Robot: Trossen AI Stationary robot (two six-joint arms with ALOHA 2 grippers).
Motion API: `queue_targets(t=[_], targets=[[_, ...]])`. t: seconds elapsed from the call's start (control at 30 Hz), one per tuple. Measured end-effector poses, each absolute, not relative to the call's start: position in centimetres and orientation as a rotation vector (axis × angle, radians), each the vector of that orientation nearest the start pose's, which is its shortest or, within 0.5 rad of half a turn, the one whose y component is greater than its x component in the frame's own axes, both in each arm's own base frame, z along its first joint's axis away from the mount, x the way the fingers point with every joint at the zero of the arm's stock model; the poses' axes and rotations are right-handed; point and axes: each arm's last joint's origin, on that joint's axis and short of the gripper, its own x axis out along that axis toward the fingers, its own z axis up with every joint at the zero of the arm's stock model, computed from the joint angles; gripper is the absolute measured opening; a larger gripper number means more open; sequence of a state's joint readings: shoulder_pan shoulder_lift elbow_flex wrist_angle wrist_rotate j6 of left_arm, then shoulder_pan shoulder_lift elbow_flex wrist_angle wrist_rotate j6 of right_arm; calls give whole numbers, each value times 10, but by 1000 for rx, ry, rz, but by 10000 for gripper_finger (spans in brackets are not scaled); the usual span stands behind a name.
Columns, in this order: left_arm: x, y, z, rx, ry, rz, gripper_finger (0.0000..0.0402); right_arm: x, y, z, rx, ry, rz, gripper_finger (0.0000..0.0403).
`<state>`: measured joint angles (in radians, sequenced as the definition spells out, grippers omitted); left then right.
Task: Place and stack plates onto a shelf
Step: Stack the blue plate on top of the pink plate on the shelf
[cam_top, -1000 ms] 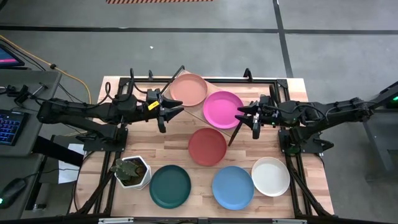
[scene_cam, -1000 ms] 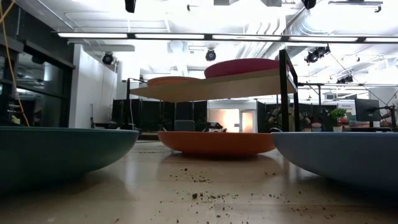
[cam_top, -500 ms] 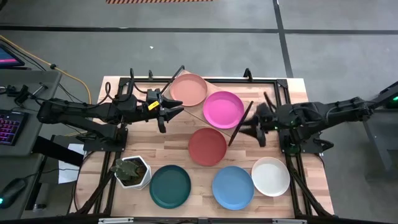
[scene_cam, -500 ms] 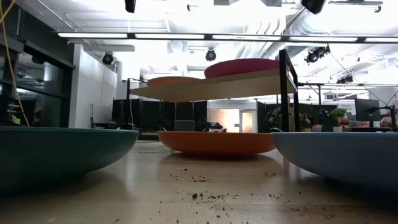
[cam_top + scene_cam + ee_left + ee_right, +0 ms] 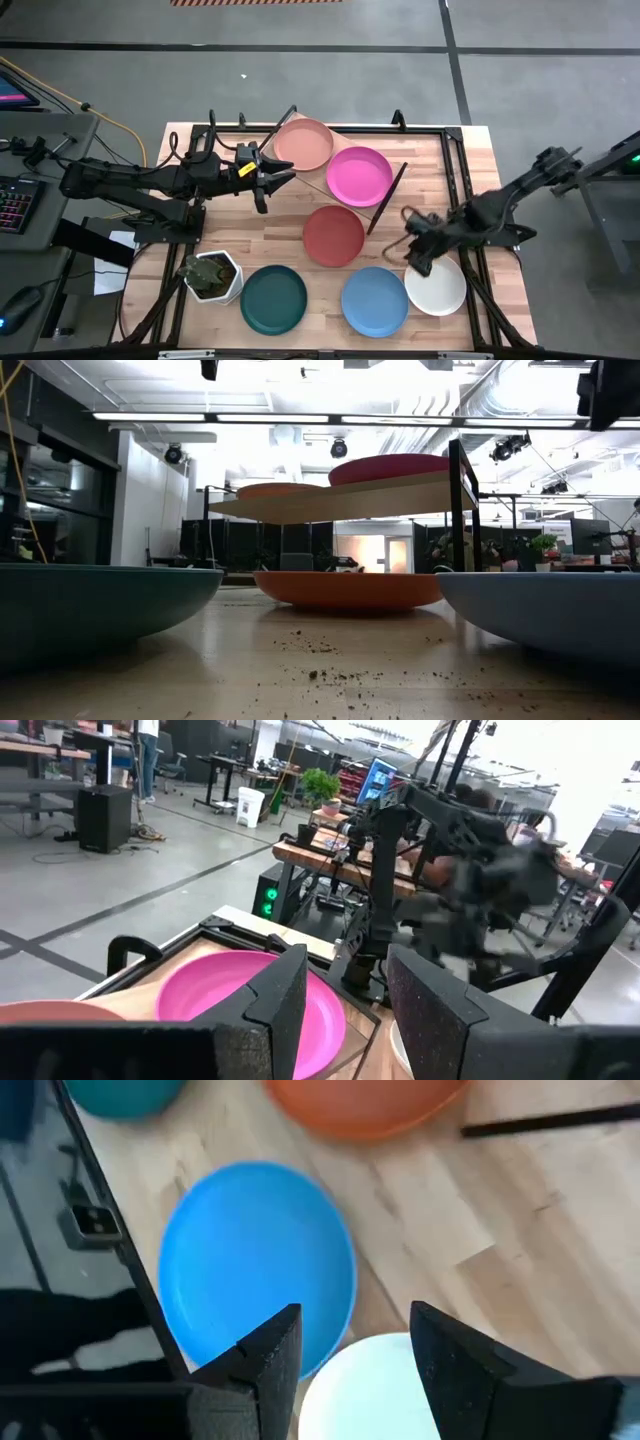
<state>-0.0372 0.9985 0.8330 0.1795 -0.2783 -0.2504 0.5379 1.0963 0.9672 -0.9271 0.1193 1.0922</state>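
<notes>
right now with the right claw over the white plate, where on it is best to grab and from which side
Probably the white plate by its low rim on the edge nearest the red plate, one finger over the lip and one under. It lies flat on the table, so only the rim offers a hold. The right claw hangs open above that edge, while the blue plate crowds the neighbouring side.
</notes>
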Motion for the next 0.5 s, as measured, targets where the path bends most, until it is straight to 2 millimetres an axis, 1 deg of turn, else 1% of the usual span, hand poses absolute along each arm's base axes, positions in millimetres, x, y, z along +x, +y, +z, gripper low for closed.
queue_targets(t=[0.13,0.23,0.33,0.5], targets=[[224,0,346,-251,-44,238,131,193,120,256,604,1172,-203,169],[224,0,346,-251,-46,238,131,211,133,236,552,1240,-146,169],[224,0,346,-251,-46,238,131,227,138,219,539,1287,-83,169],[224,0,346,-238,-46,241,131,245,136,195,514,1366,-41,169]])
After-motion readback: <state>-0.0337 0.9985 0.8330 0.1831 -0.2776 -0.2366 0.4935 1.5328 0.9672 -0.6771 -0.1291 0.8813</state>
